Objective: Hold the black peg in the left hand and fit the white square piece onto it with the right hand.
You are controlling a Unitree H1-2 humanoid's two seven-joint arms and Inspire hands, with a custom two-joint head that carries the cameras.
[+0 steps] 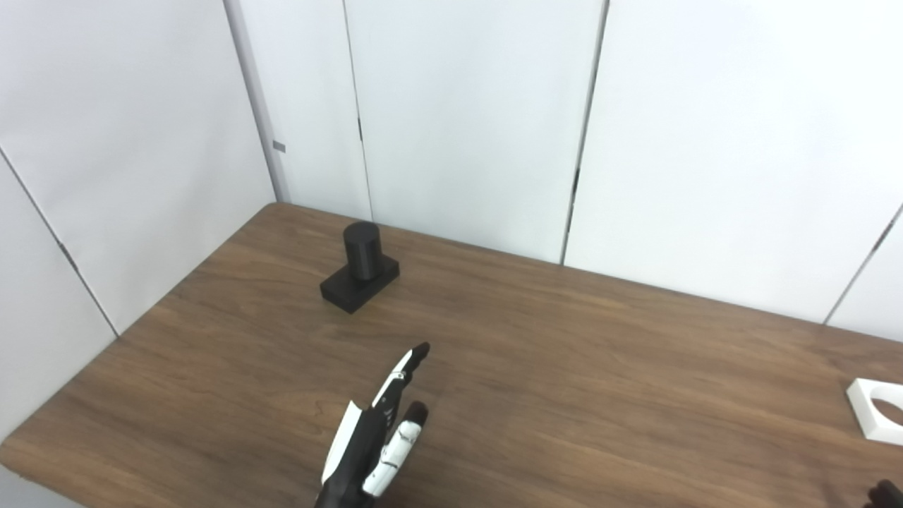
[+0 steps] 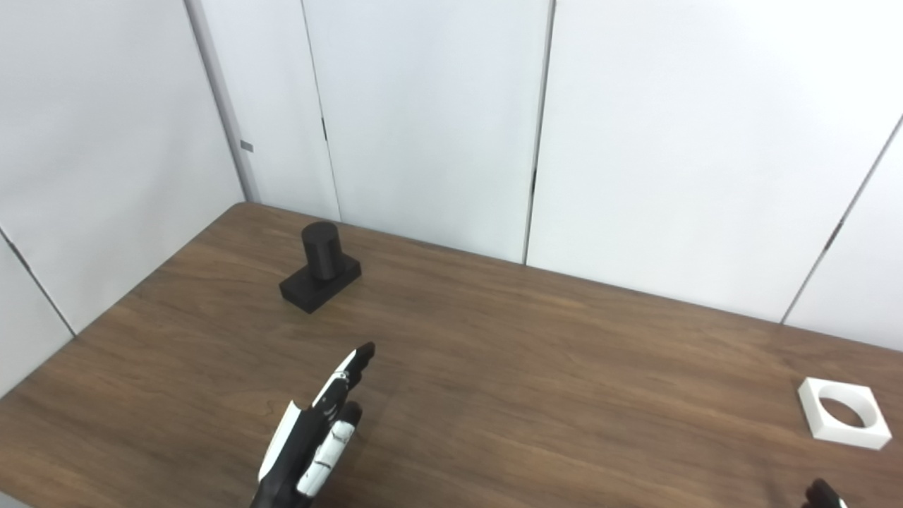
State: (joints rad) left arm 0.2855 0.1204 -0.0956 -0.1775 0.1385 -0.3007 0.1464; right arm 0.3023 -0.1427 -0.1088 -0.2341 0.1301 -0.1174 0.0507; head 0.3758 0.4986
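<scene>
The black peg, a short cylinder on an oblong black base, stands upright on the wooden table at the far left; it also shows in the right eye view. My left hand is open and empty, fingers pointing to the right of the peg, well short of it. The white square piece with a round hole lies flat at the table's right side. Only the dark fingertips of my right hand show at the bottom right, near the white piece; it is open.
White panel walls stand close behind the table's far edge and along its left edge. The table's left corner is near the peg.
</scene>
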